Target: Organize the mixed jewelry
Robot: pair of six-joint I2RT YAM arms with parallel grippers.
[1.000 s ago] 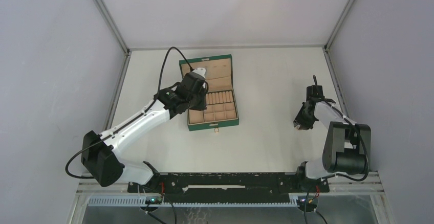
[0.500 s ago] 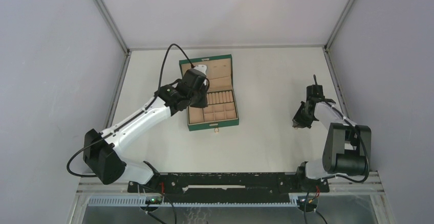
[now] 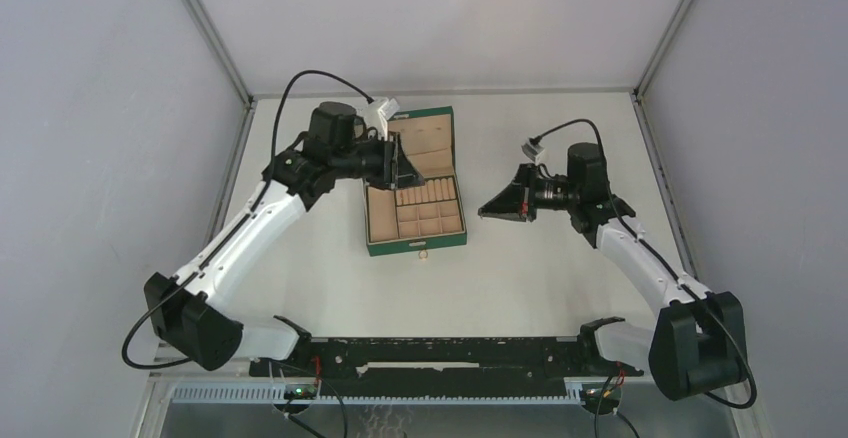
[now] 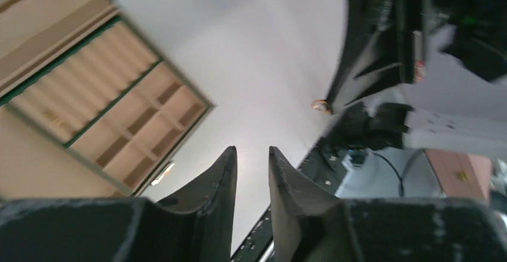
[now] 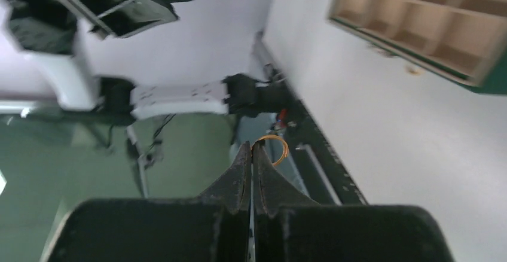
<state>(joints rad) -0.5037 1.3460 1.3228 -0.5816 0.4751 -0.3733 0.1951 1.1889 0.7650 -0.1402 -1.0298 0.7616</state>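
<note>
Right wrist — end effector (image 5: 252, 146), ring (image 5: 286, 149) pinched

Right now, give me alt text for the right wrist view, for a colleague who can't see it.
The right gripper, its fingers closed together, pinches a thin gold ring at its tips. The open green box with tan compartments shows at the upper right, on the white table.

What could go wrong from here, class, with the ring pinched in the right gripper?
1. The right gripper pinches the gold ring only by its edge at the fingertips, out over the table, short of the box; it may slip and roll off.
2. The left gripper, open, points toward the right one from above the box; they may collide.
</note>
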